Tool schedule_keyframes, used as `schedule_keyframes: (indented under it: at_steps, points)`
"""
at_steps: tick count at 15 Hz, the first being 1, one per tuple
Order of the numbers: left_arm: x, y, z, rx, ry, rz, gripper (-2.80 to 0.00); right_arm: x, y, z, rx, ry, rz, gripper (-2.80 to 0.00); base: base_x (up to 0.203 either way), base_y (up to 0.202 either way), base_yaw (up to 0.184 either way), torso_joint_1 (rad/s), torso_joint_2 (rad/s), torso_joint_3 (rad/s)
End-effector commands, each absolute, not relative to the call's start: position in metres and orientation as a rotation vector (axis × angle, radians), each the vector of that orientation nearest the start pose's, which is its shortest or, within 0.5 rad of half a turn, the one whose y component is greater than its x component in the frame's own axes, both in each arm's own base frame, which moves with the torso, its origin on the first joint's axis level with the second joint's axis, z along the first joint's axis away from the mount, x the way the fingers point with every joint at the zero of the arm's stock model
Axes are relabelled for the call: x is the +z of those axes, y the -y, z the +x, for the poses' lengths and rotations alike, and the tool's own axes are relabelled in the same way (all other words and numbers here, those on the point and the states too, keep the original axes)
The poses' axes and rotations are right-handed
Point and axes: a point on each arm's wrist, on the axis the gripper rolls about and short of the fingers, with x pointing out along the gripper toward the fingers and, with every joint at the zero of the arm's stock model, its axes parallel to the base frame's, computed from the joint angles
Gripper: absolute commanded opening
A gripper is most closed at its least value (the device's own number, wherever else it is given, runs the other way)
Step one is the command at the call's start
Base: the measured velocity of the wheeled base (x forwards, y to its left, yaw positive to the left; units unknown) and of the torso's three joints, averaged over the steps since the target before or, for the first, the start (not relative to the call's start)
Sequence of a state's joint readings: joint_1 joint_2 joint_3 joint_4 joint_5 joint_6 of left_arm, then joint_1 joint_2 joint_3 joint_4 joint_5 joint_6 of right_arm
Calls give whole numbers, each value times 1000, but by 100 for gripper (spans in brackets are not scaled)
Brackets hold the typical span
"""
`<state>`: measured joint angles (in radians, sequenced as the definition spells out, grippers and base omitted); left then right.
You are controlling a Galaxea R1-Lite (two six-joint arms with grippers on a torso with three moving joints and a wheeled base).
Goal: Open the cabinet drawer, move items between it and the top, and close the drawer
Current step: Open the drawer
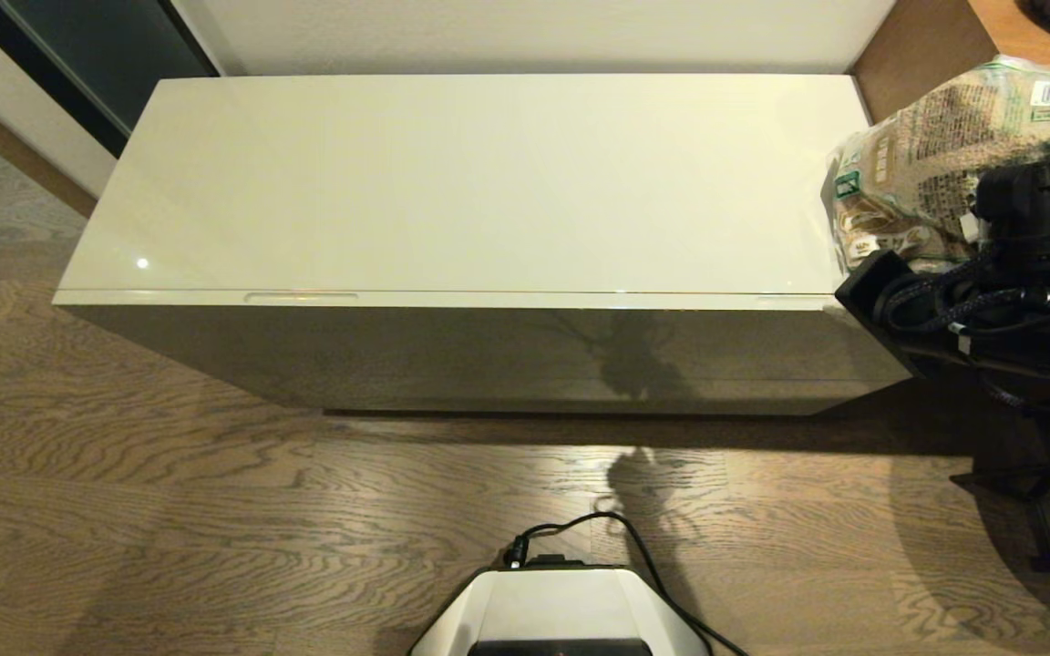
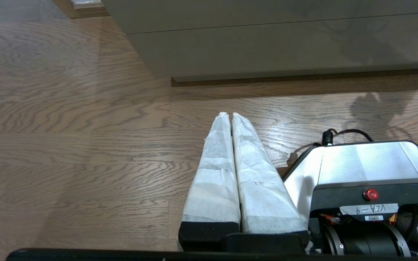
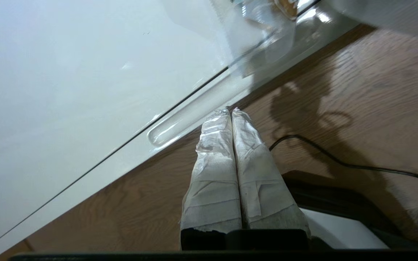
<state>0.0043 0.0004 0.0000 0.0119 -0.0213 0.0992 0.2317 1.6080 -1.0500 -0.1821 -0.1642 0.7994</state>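
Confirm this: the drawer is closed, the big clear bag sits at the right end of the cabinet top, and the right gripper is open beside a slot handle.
One error: the right gripper is shut, fingers pressed together, as the right wrist view shows. The drawer is closed, the bag at the top's right end.

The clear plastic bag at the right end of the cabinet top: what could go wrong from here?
The clear plastic bag overhangs the front edge of the top, above the right slot handle. The right gripper, jaws shut, is beside that handle and may snag the bag. Pulling the closed drawer open could also tip the bag off.
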Motion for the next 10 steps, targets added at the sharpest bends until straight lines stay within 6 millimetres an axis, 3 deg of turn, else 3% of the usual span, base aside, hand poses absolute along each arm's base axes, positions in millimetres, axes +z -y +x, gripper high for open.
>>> schedule_keyframes:
  at_steps: [1,6,9,10]
  points:
    - [74,1,-23,-17,-11,100,-280,231,-65,290,-70,-391,726,-280,0,0,0,0,0,0]
    - [74,1,-23,-17,-11,100,-280,215,-70,307,-50,-372,735,-280,0,0,0,0,0,0]
    - [74,1,-23,-17,-11,100,-280,216,-70,307,-48,-369,736,-280,0,0,0,0,0,0]
    - [74,1,-23,-17,-11,100,-280,226,-69,305,-34,-342,741,-280,0,0,0,0,0,0]
